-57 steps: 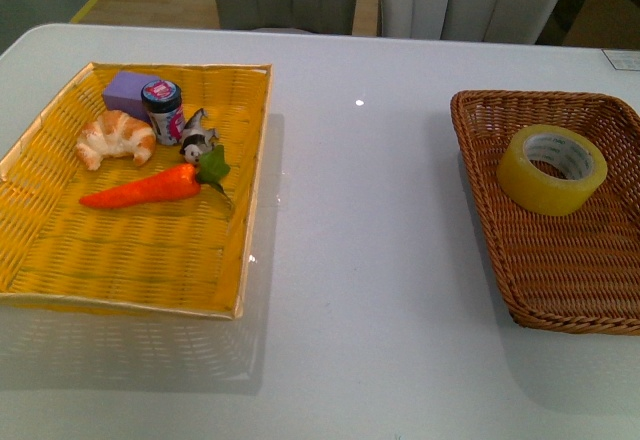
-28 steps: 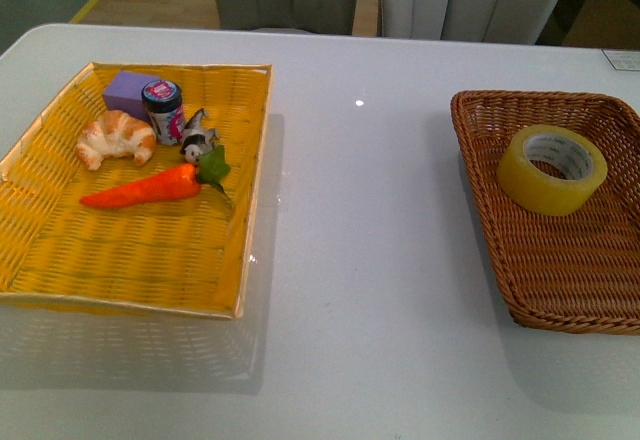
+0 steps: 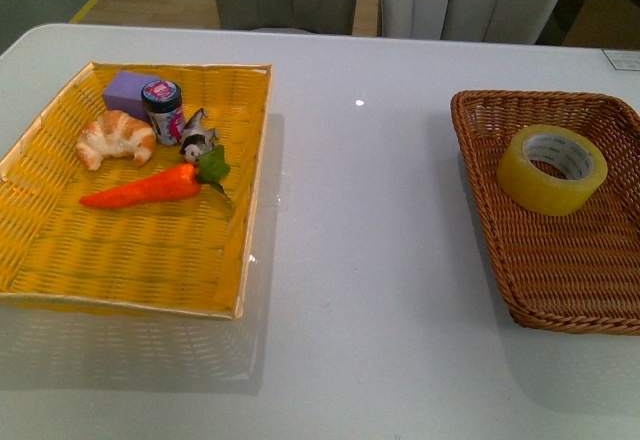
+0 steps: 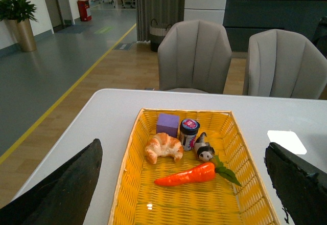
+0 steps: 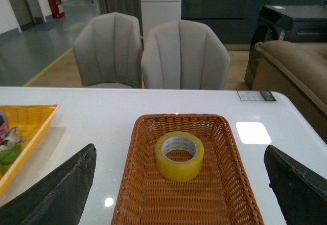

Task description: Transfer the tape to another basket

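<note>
Tape (image 3: pixel 551 169) lies flat, hole upward, in the brown wicker basket (image 3: pixel 560 300). The yellow basket (image 3: pixel 130 260) holds a carrot (image 3: pixel 150 186), croissant (image 3: pixel 115 137), jar (image 3: pixel 163 110), purple block (image 3: pixel 127 91) and small figurine (image 3: pixel 199 138). Only the wrist views show the left gripper (image 4: pixel 184 184) and right gripper (image 5: pixel 179 184), both with jaws spread wide.

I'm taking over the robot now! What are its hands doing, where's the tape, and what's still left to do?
Left gripper: open, empty, raised over the table and facing the yellow basket.
Right gripper: open, empty, raised and facing the brown basket.
The tape lies flat in the brown basket, towards its far end, touched by neither gripper.
The yellow basket holds a croissant, carrot, jar, purple block and a small figurine.
Done: nothing visible yet.
Left: grasp the tape, probably with the right gripper, carry it across, and set it in the yellow basket.
</note>
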You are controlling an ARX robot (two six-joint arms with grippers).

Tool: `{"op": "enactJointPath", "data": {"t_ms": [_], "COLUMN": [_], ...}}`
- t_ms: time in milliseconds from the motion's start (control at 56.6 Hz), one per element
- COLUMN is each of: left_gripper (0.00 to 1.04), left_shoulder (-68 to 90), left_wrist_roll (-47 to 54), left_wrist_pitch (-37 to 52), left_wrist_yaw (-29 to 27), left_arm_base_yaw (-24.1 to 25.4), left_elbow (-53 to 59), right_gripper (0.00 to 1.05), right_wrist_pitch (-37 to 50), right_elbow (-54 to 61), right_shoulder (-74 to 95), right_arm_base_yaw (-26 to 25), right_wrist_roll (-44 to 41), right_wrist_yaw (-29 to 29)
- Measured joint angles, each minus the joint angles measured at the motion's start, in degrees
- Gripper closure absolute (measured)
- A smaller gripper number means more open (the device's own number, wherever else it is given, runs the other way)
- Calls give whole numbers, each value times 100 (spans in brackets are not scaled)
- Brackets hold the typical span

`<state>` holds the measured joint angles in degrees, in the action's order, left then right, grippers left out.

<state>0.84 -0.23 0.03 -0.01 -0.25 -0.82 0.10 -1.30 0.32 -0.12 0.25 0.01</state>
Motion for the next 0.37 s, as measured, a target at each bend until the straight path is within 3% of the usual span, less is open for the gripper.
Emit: {"op": "enactJointPath", "data": {"t_ms": [371], "left_gripper": [9], "left_shoulder": [0], "left_wrist_roll": [-2], "left_wrist_pitch": [0], "left_wrist_yaw": [0], "left_arm_base_yaw": [0], "left_elbow": [0], "right_gripper": [9], "right_wrist_pitch": [0], "right_elbow": [0], "right_shoulder": [0], "right_arm_base_yaw": [0], "right_wrist_roll": [0], "right_wrist_yaw": [0]}}
